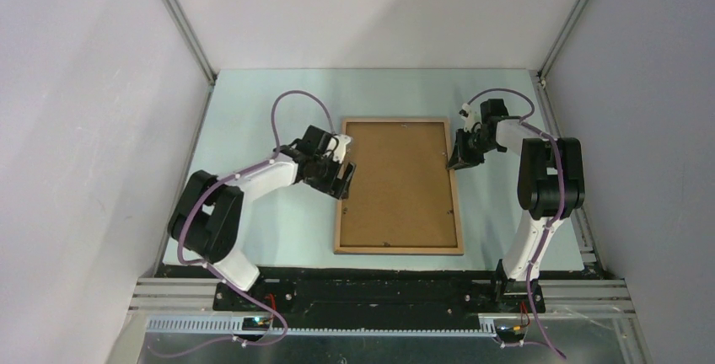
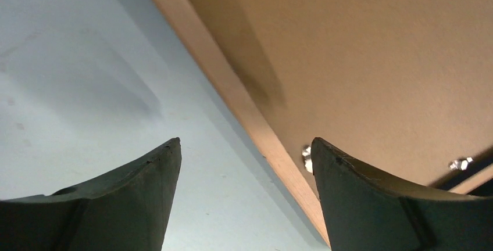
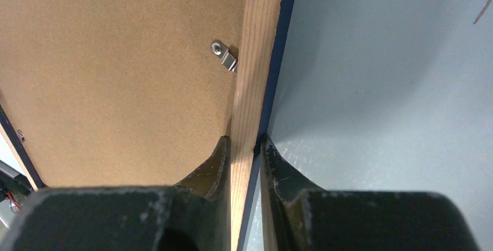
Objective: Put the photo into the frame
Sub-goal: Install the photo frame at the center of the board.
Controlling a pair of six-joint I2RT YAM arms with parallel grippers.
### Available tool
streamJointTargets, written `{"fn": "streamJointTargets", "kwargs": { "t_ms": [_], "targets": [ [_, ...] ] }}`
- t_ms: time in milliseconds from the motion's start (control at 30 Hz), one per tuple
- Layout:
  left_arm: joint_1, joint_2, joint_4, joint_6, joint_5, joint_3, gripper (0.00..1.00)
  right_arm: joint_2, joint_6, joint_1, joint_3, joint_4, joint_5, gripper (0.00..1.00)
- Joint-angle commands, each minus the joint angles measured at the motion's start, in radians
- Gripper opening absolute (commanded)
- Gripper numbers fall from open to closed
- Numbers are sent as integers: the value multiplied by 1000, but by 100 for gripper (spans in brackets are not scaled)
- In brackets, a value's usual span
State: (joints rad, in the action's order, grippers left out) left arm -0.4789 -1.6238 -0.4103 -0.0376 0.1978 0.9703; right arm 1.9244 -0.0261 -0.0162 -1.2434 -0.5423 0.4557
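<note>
Centre of table, seen from top cam:
- frame (image 1: 456,212) – large rect., lying back-side up on pale blue-grey table (image 1: 253,128), long sides running away from arm bases, between the two arms. Thin light-wood border; dark blue front edge shows along its outer side in R wrist view (image 3: 278,59).
- backing board (image 1: 396,179) – flat brown sheet, sits inside the border and fills the opening; speckled fibre surface close up (image 3: 116,76).
- metal tab (image 3: 224,55) – small silver clip w/ screw, fixed on the board, reaching to R border rail. Two more bright fasteners in L wrist view (image 2: 306,158), (image 2: 460,162); too blurred to tell type.
- right gripper (image 1: 461,155) – at far part of frame's R border. Clenched on the rail: one finger on the board side, other on the blue outer side, wood pinched between (image 3: 244,143).
- left gripper (image 1: 344,177) – at frame's L border, abt mid-length. Released, jaws wide apart, grasping nothing (image 2: 245,146); one fingertip over bare table, other over the border/board.
- Cannot tell whether either frame edge is raised off the table.
</note>
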Motion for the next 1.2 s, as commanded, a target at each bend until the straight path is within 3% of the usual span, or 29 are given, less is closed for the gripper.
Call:
{"fn": "streamJointTargets", "kwargs": {
  "t_ms": [0, 567, 1167],
  "targets": [
    [-55, 54, 0, 24, 34, -19, 86, 16, 1, 7, 6, -21, 17, 0],
    [-154, 80, -74, 34, -85, -32, 82, 15, -6, 8, 5, -24, 22, 0],
    [-182, 2, -88, -23, -119, -6, 72, 17, -9, 7, 5, -28, 23, 0]
  ]
}}
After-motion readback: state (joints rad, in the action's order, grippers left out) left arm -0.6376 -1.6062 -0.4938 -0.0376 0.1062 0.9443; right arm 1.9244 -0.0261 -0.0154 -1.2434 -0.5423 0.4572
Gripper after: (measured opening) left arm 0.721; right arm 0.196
